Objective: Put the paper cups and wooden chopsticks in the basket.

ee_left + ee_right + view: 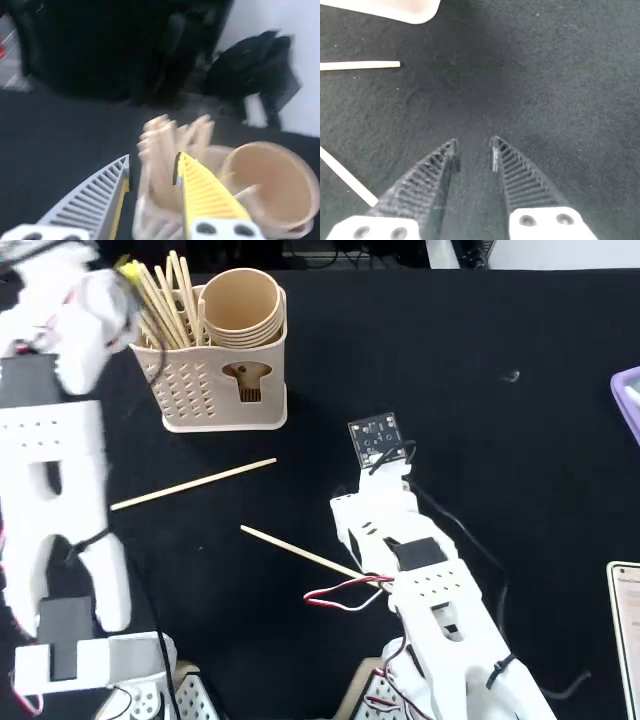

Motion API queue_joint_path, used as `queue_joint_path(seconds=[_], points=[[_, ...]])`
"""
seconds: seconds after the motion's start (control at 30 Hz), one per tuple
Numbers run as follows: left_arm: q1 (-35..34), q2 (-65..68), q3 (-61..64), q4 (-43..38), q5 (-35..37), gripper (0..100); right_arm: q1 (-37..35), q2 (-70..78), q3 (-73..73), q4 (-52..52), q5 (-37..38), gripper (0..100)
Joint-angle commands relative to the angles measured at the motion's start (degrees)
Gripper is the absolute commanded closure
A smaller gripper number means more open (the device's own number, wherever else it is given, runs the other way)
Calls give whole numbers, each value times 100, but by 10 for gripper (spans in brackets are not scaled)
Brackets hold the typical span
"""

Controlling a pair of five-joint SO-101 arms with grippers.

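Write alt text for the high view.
A basket holds stacked paper cups and a bundle of chopsticks at the black table's far left. Two loose chopsticks lie in front of it, between the left arm and right arm.

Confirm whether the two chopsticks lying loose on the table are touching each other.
Apart. The high view shows a strip of bare table between the farther chopstick and the nearer chopstick; their ends do not meet.

basket: beige, perforated, upright | cups: tan stack nested in one compartment | chopsticks: bundle leaning in the other | loose chopstick: flat, near basket | second chopstick: flat, farther off
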Motion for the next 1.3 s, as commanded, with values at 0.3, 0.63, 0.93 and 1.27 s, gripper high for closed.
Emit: queue_joint_path(seconds=[0.3, 0.63, 0.93, 1.27], points=[[-541, -413, 1288, 3560, -2787, 836, 53, -224, -13, -105, 9, 893], [-435, -1705, 5086, 1169, -3112, 695, 53, -233, -13, -88, 9, 893], [-629, -2233, 8268, -3473, -4018, 695, 53, -207, -13, -88, 9, 893], [-646, -457, 7231, -3270, -4097, 694, 62, -207, -13, -88, 9, 893]])
